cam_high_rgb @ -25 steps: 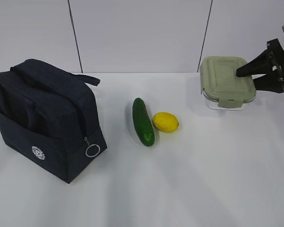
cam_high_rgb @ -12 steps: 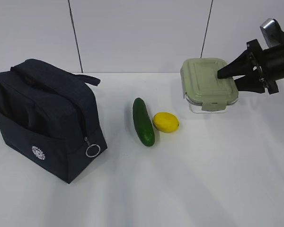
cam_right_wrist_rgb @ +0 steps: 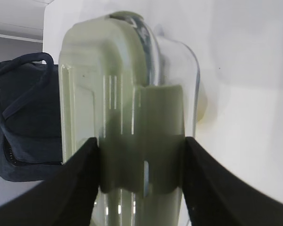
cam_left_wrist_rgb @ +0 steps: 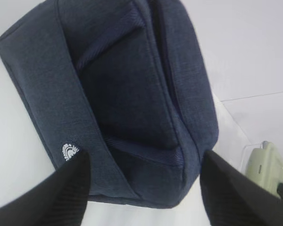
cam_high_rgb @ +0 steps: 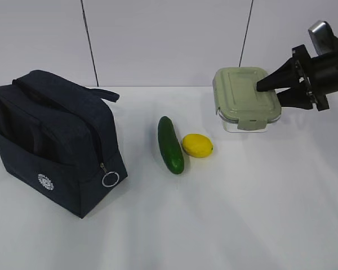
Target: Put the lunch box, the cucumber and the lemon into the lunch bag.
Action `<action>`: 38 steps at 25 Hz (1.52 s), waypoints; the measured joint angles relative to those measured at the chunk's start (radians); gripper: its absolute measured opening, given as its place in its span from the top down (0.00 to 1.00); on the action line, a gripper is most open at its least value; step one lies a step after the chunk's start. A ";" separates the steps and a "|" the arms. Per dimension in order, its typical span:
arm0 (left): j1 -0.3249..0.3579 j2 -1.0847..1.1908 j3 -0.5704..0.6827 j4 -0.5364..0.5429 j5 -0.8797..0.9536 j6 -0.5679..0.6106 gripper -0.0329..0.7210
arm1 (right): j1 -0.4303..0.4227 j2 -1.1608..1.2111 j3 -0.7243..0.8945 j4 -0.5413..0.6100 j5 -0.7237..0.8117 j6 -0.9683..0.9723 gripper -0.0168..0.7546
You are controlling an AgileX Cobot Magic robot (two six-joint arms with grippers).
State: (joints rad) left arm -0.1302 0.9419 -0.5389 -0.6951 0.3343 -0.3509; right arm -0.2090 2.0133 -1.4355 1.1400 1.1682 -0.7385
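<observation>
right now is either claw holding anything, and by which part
The right claw holds the lunch box off the table, one finger on its lid, one under its base, at the right end. The left claw is open above the bag, holding nothing.

lunch box (cam_high_rgb: 247, 99) carried leftward by right claw (cam_high_rgb: 266, 89), tilted

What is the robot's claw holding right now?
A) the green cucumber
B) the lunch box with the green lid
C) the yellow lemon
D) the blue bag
B: the right gripper clamps the lunch box by its end, lifted above the table.
</observation>
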 joint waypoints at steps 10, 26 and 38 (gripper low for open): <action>0.000 0.160 -0.134 -0.107 -0.016 0.118 0.26 | 0.059 -0.008 0.000 0.000 0.000 0.000 0.45; 0.000 0.316 -0.152 -0.418 0.031 0.337 0.26 | 0.099 -0.008 0.000 0.002 0.000 -0.015 0.45; 0.000 0.405 -0.152 -0.477 0.025 0.351 0.30 | 0.099 -0.012 0.000 0.005 0.000 -0.017 0.45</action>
State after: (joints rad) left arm -0.1302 1.3473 -0.6910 -1.1724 0.3598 0.0000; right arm -0.1104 2.0009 -1.4355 1.1445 1.1682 -0.7553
